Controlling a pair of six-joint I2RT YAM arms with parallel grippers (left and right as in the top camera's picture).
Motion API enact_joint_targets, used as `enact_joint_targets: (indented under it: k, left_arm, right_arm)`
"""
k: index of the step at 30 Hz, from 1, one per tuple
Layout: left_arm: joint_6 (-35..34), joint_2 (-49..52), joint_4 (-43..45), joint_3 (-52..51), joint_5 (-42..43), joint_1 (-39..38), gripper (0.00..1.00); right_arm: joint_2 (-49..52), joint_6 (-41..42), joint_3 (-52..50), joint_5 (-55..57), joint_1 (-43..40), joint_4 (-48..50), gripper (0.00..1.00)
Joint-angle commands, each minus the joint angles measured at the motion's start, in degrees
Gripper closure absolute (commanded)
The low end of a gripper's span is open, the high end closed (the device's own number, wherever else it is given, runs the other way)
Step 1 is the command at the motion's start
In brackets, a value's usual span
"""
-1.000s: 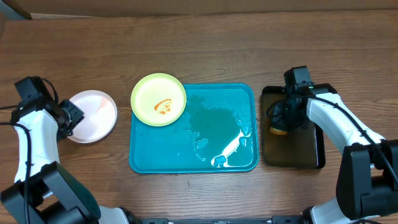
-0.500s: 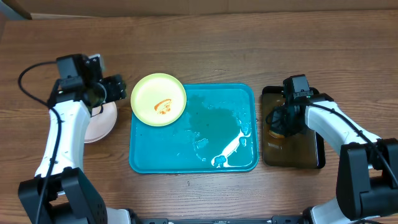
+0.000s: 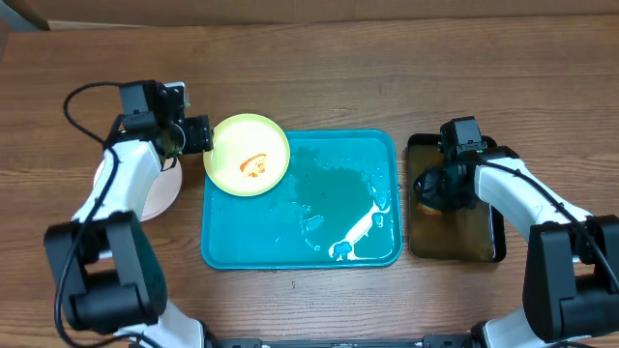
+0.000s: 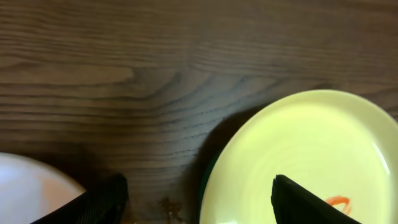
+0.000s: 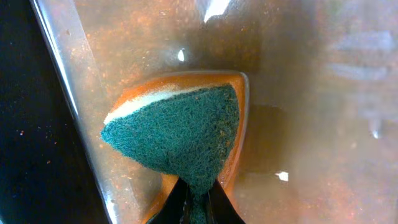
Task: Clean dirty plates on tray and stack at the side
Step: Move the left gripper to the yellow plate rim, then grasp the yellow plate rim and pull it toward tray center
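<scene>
A pale yellow-green plate (image 3: 247,155) with an orange-red smear rests on the far left corner of the teal-blue tray (image 3: 329,246). My left gripper (image 3: 200,134) is open at the plate's left rim; in the left wrist view one finger is over the wood, the other over the plate (image 4: 311,149). A white plate (image 3: 161,188) lies on the table left of the tray, partly under my left arm, and shows in the left wrist view (image 4: 28,190). My right gripper (image 3: 432,188) is shut on a green-and-orange sponge (image 5: 180,134) in the black tray (image 3: 455,237).
The teal tray holds water puddles and a white streak (image 3: 360,230) near its front right. The black tray holds brownish water (image 5: 311,106). A cardboard box edge (image 3: 24,14) stands at the far left corner.
My left arm has swung from the white plate toward the right and its open gripper now sits at the yellow-green plate's left rim. The right gripper stays in the black tray with the sponge.
</scene>
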Motion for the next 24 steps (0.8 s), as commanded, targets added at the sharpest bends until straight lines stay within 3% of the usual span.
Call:
enact_joint_targets:
  k: [1, 2, 8, 14, 19, 24]
  left_arm:
    - [3.1, 2.8, 0.7, 1.0, 5.2, -0.4, 0.25]
    - [3.1, 3.5, 0.7, 1.0, 5.8, -0.4, 0.25]
    - [2.9, 6.1, -0.5, 1.0, 9.1, -0.4, 0.49]
    - [2.0, 6.1, -3.3, 1.0, 9.8, -0.5, 0.56]
    - [2.0, 6.1, -5.5, 1.0, 10.3, -0.5, 0.74]
    - [1.5, 6.1, -7.8, 1.0, 10.2, -0.5, 0.85]
  right_arm:
    - [0.2, 0.2, -1.9, -0.5, 0.1, -1.3, 0.96]
    - [0.2, 0.2, -1.9, -0.5, 0.1, -1.3, 0.96]
    - [0.2, 0.2, -1.9, -0.5, 0.1, -1.6, 0.95]
    - [0.2, 0.2, -1.9, -0.4, 0.1, -1.9, 0.95]
    - [0.2, 0.2, -1.9, -0.4, 0.1, -1.9, 0.95]
    - [0.2, 0.2, -1.9, -0.4, 0.1, -2.0, 0.95]
